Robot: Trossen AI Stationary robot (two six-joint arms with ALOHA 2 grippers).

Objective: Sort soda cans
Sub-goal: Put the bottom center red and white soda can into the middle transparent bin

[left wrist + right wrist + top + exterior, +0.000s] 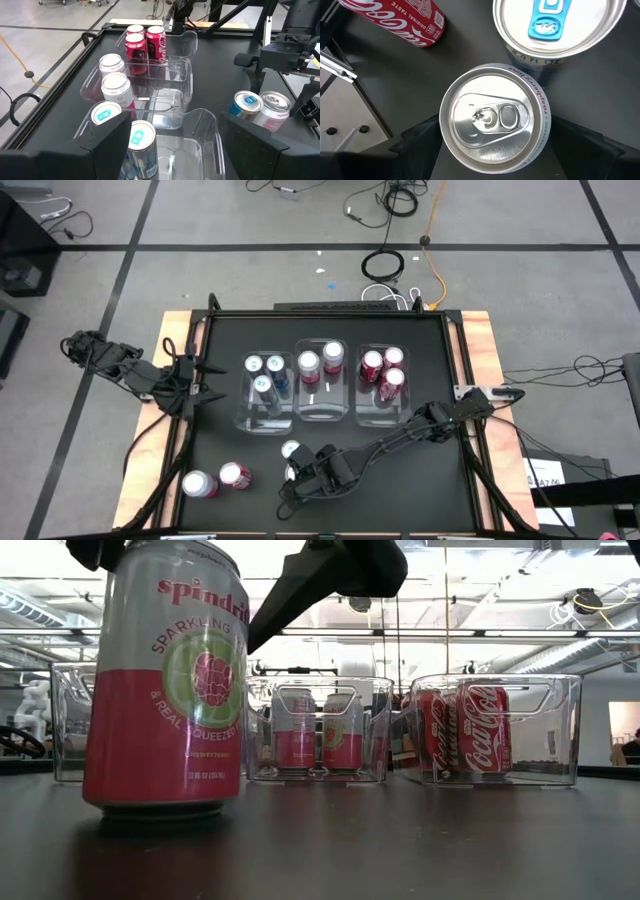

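While straddling an upright pink can [495, 117] on the tabletop [400, 480], right gripper [297, 476] jaws wide, not gripping; left gripper [205, 378] open, empty.

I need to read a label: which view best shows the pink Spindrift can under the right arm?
The low view: the Spindrift can fills it side-on, label readable. The right wrist view shows only its top; the high view hides it under the arm; the left wrist view catches it small.
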